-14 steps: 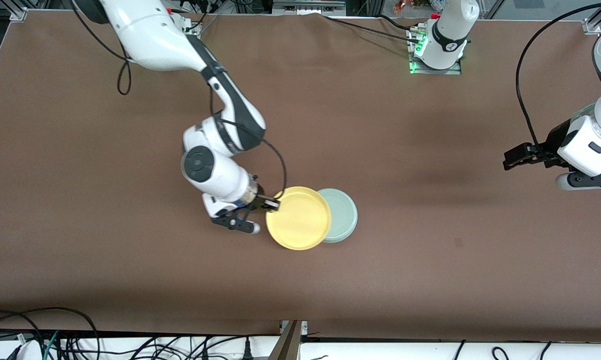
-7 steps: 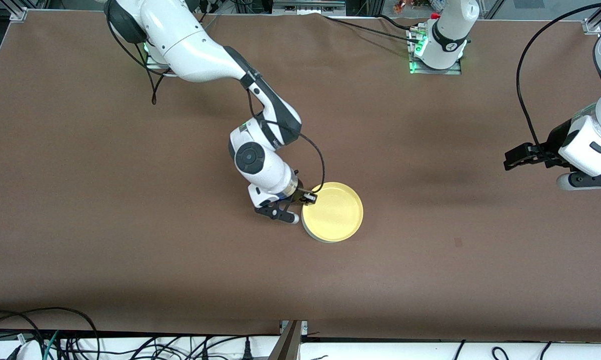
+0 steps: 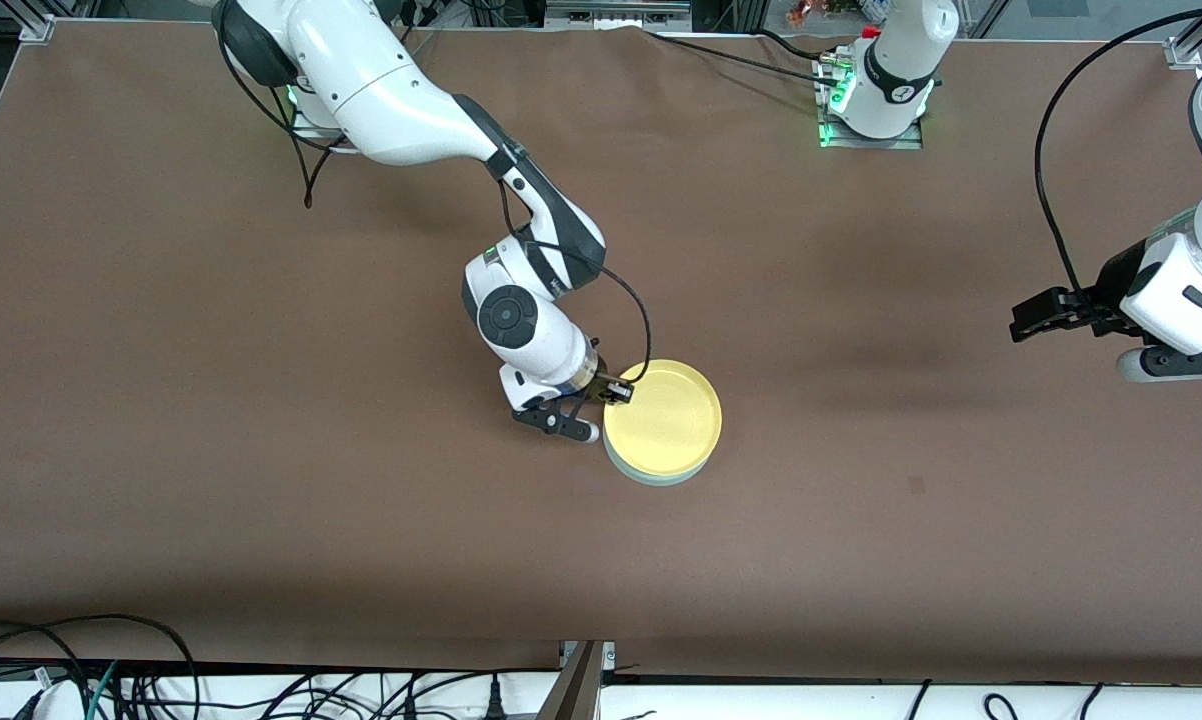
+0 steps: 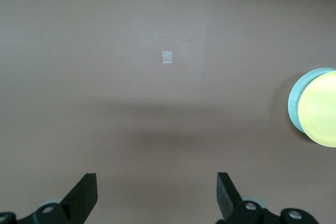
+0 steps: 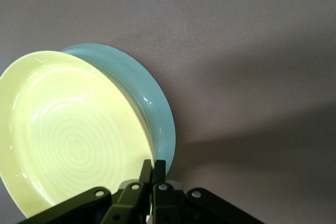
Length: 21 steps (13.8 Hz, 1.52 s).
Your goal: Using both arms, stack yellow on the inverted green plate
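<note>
Mid-surface, yellow (image 3: 664, 417) sits on the green plate (image 3: 651, 476), right gripper (image 3: 616, 393) jaws pinching its rim, unreleased; left gripper (image 3: 1029, 320) waits, jaws spread.

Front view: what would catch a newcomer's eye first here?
The bright yellow plate near the middle of the table, sitting on the pale green plate, of which only a thin edge shows. The right gripper is shut on the yellow plate's rim. The left gripper waits open over the left arm's end of the table.
</note>
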Available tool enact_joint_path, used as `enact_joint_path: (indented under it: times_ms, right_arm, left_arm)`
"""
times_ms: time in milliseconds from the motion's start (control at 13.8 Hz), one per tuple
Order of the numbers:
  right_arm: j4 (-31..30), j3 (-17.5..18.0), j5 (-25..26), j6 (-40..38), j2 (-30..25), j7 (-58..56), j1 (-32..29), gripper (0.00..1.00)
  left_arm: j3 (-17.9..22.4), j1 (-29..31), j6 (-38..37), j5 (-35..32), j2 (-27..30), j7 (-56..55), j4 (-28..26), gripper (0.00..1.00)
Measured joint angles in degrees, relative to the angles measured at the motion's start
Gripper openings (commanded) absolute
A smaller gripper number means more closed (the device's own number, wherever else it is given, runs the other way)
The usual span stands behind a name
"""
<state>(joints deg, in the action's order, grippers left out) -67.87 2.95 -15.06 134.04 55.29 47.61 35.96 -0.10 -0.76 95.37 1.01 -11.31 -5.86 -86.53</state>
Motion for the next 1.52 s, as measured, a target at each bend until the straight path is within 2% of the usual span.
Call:
enact_joint_path:
  times_ms: [363,508,726,1089,1306,1379,1452,1524]
  right_arm:
    - [0.52,-0.11,0.17,0.64,-0.56,-0.04,0.37,1.0]
    - [0.82,-2.63,0.41,-1.13,-3.27,-0.33,0.33,1.0]
    - [0.85,-11.38,0.53,-12.9,-10.06,-6.27,-0.06,1.0]
    - [0.59,-27.74,0.49,-39.08,-19.46,-28.69,-0.94,1.0]
    - [0.39,-37.71,0.55,-49.33,-23.34,-44.34,-1.18,1.0]
    - [0.35,-40.3,0.55,-51.13,-24.54,-49.65,-1.96,1.0]
    - [0.32,-41.34,0.54,-52.1,-25.86,-53.57,-3.71,1.0]
    - [0.28,-40.73,0.54,-52.53,-27.33,-55.99,-6.36,1.0]
  left_arm:
    - [0.0,0.11,0.0,0.0,-0.05,0.0,0.03,1.0]
    - [0.0,0.13,0.0,0.0,-0.08,0.0,0.07,1.0]
    - [0.0,0.14,0.0,0.0,-0.12,0.0,0.12,1.0]
    - [-0.01,0.14,0.0,0.0,-0.18,0.0,0.24,1.0]
    - [-0.01,0.15,0.0,0.0,-0.21,0.0,0.3,1.0]
    - [-0.01,0.15,0.0,0.0,-0.23,0.0,0.31,1.0]
    - [-0.01,0.15,0.0,0.0,-0.24,0.0,0.32,1.0]
    - [-0.02,0.15,0.0,0.0,-0.25,0.0,0.34,1.0]
